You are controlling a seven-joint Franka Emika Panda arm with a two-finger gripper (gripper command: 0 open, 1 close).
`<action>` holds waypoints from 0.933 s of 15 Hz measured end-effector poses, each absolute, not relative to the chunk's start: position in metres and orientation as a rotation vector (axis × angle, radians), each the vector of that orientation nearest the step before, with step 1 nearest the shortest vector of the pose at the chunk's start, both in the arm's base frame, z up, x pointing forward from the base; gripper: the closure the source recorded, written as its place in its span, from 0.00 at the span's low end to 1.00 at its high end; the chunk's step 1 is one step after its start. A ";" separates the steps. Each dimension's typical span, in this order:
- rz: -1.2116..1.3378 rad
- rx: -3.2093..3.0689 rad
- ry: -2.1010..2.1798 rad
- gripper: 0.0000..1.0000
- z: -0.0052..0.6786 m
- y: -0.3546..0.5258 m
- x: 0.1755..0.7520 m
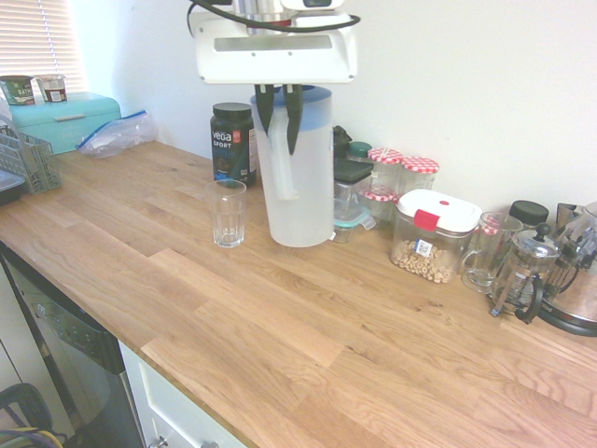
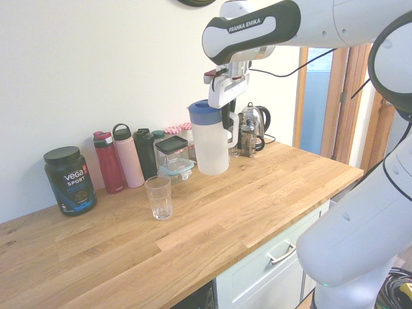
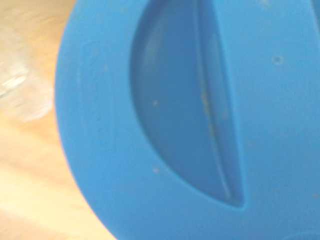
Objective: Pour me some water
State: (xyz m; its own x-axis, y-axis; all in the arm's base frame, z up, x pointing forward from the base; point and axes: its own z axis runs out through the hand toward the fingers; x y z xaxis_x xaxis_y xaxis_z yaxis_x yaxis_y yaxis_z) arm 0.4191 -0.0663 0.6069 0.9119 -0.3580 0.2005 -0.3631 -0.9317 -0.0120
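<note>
A translucent white water pitcher (image 1: 300, 187) with a blue lid hangs upright just above the wooden counter (image 1: 280, 327), and my gripper (image 1: 280, 119) is shut on its handle from above. An empty clear glass (image 1: 227, 213) stands on the counter close beside the pitcher, on the side nearer the black tub. From the other side, the pitcher (image 2: 210, 147) sits behind and to the right of the glass (image 2: 159, 197), with the gripper (image 2: 227, 121) on the handle side. The blue lid (image 3: 200, 120) fills the wrist view.
Along the wall stand a black Vega tub (image 1: 232, 142), drink bottles (image 2: 122, 158), red-lidded jars (image 1: 401, 173), a chickpea container (image 1: 434, 238), a glass mug (image 1: 485, 252), a French press (image 1: 522, 275) and a kettle (image 1: 578, 294). A teal bread box (image 1: 65, 119) is far left.
</note>
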 end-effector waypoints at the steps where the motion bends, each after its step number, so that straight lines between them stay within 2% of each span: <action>1: 0.286 3.051 -0.483 1.00 0.603 -0.051 0.419; 9: 0.110 2.902 0.189 1.00 0.576 0.020 0.438; 14: -0.003 2.721 0.347 1.00 0.550 0.042 0.476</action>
State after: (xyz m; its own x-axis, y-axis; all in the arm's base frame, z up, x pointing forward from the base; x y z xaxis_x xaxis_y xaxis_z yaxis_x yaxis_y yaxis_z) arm 0.4758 0.0423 0.5505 0.9692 0.2408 -0.0514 0.2417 -0.8908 0.3847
